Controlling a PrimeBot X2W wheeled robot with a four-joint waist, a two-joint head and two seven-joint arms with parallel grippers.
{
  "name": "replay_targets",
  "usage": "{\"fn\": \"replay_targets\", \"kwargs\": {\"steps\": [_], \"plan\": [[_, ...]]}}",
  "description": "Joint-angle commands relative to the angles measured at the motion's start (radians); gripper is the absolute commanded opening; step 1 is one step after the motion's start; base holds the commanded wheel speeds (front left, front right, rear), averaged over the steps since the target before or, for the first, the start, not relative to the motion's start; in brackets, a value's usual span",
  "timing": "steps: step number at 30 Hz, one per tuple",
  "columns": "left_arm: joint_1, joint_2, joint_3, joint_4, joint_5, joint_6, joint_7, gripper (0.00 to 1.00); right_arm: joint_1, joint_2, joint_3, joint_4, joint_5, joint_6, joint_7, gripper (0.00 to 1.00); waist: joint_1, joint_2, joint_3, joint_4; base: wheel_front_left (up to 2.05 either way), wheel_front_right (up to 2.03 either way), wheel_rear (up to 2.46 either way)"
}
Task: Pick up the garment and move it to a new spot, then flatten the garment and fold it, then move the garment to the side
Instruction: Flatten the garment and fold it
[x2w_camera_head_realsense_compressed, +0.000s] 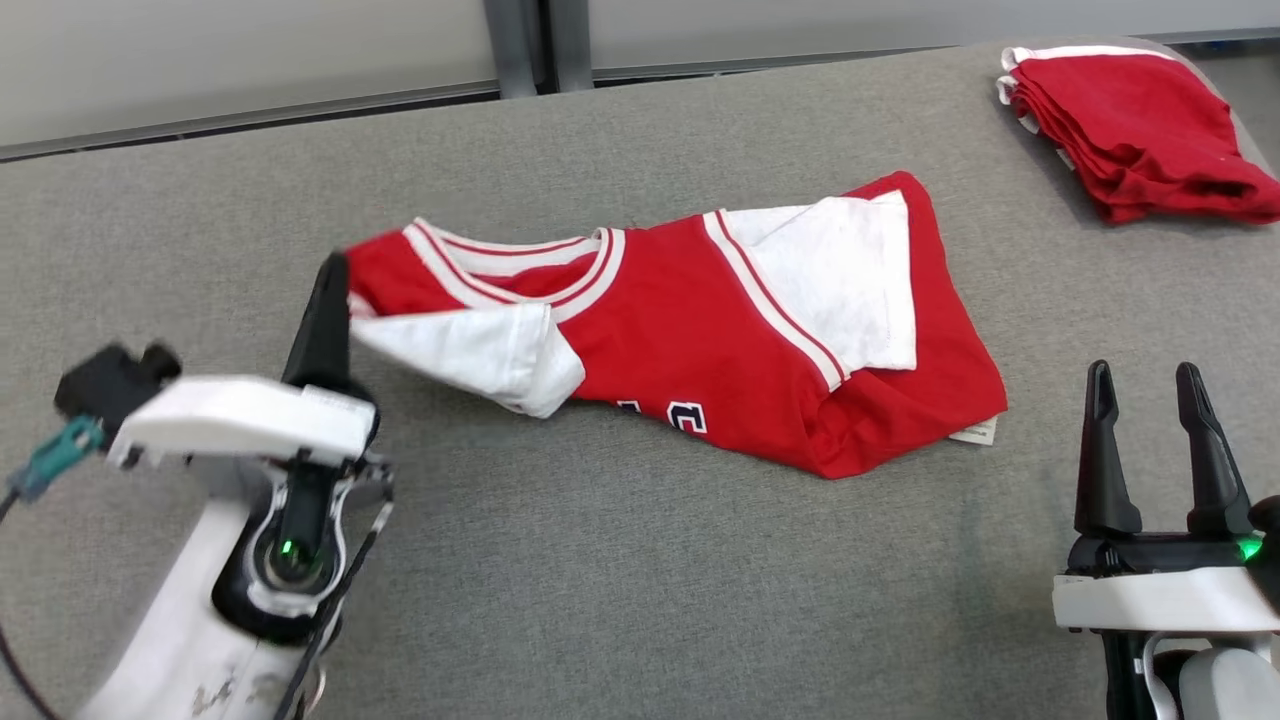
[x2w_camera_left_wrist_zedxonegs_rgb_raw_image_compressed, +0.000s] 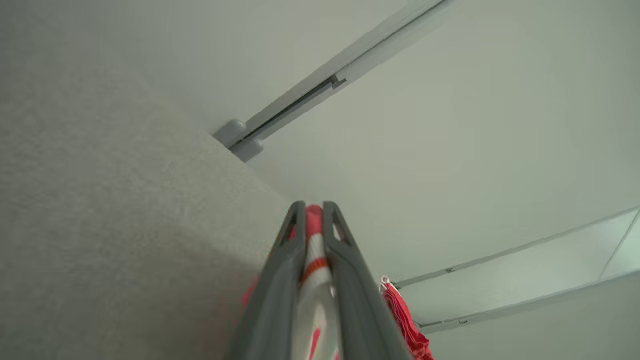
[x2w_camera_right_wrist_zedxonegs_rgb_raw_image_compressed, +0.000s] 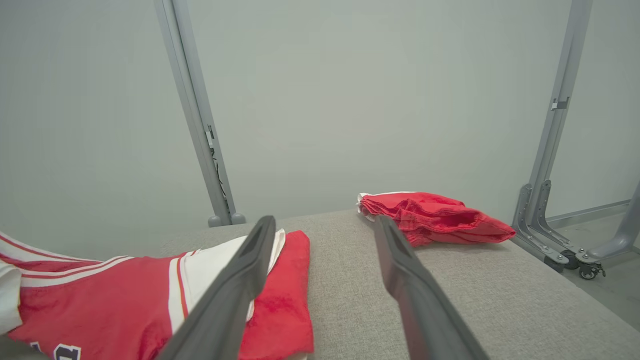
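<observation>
Red-and-white garment (x2w_camera_head_realsense_compressed: 680, 340) lies crumpled on the grey worktop (x2w_camera_head_realsense_compressed: 600, 560), well apart from the folded red stack (x2w_camera_head_realsense_compressed: 1140, 130). Left end effector (x2w_camera_head_realsense_compressed: 335, 275) pinches its end farthest from that stack; right end effector (x2w_camera_head_realsense_compressed: 1145, 375) gapes empty. A one-sided pull could bunch the cloth further.

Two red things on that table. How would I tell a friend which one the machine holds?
On the grey padded table, near its middle, lies a loosely spread red shirt, its left edge pinched by the left end effector. Unlike the folded red pile at the far right corner, it shows white sleeves and striped trim.
</observation>
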Motion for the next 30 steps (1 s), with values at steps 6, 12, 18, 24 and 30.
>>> {"fn": "replay_targets", "kwargs": {"steps": [6,12,18,24,30], "plan": [[0.255,0.041,0.099,-0.024,0.003,-0.017,-0.059,0.00,0.012,-0.002,-0.003,-0.002,-0.014,-0.002,-0.001,1.00,0.0000,0.0000,0.005,0.037,0.00,0.00,0.00],[0.399,0.045,0.186,-0.033,0.222,-0.024,-0.070,0.00,0.024,-0.002,-0.013,0.000,-0.025,-0.002,-0.001,1.00,0.0000,0.0000,0.005,0.069,0.00,0.00,0.00],[0.417,0.006,0.246,-0.022,0.541,-0.012,-0.071,0.68,0.024,-0.002,0.005,0.009,-0.027,-0.002,-0.001,1.00,0.0000,0.0000,-0.005,0.079,0.00,0.00,0.00],[0.390,0.007,0.291,-0.072,0.872,0.046,-0.071,1.00,0.013,-0.002,0.018,0.009,-0.031,-0.002,-0.001,1.00,0.0000,0.0000,-0.011,0.053,0.00,0.00,0.00],[0.278,0.042,0.182,-0.109,1.112,0.053,-0.069,1.00,0.017,-0.002,0.021,0.014,-0.034,-0.002,-0.001,1.00,0.0000,0.0000,0.003,0.017,0.00,0.00,0.00]]}}
